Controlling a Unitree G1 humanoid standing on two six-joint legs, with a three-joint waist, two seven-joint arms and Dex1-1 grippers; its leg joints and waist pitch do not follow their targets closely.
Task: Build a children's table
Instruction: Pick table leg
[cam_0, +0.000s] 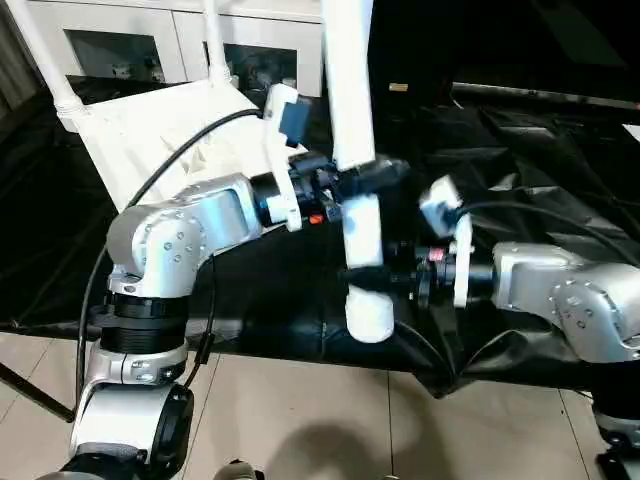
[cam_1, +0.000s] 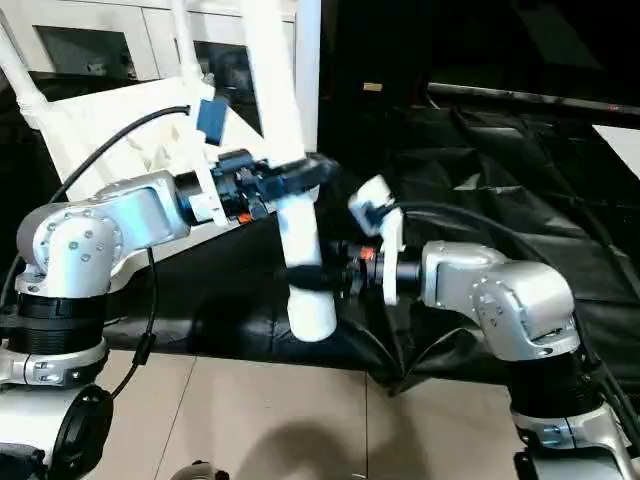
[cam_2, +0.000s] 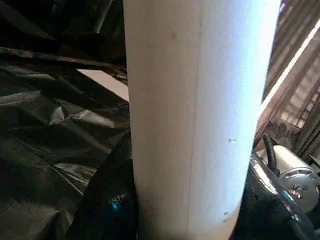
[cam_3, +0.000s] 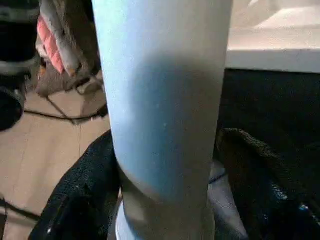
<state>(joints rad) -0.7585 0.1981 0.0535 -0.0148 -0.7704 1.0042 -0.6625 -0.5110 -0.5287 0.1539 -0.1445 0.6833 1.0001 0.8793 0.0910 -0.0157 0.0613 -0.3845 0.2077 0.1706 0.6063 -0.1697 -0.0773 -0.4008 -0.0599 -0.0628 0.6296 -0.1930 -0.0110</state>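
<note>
Your left gripper grasps one white table leg (cam_0: 352, 130), held roughly upright above the near edge of the black-draped work table (cam_0: 520, 180). The left gripper (cam_0: 362, 176) is clamped around the tube higher up; the right gripper (cam_0: 372, 281) is around it, not yet closed, lower down, just above the leg's wider bottom end (cam_0: 369, 315). In each wrist view the black fingers (cam_2: 107, 200) (cam_3: 80, 200) wrap both sides of the tube, pressed against its surface only in the left one. The leg's bottom end is held close to the table's near edge, with the black cloth showing below it. The top of the leg runs out of view at the far side.

The table top (cam_0: 165, 135) lies to the left and farther back on the black cloth, tilted, with its underside toward you. Two legs rise from it: one at the far left corner socket (cam_0: 68, 100), one (cam_0: 214, 45) farther right. You cannot tell from here whether they are fully seated.

Behind the table top stands a white cabinet with glass doors (cam_0: 120, 45). Black cables (cam_0: 170, 160) run from each wrist camera back along the silver forearms.
</note>
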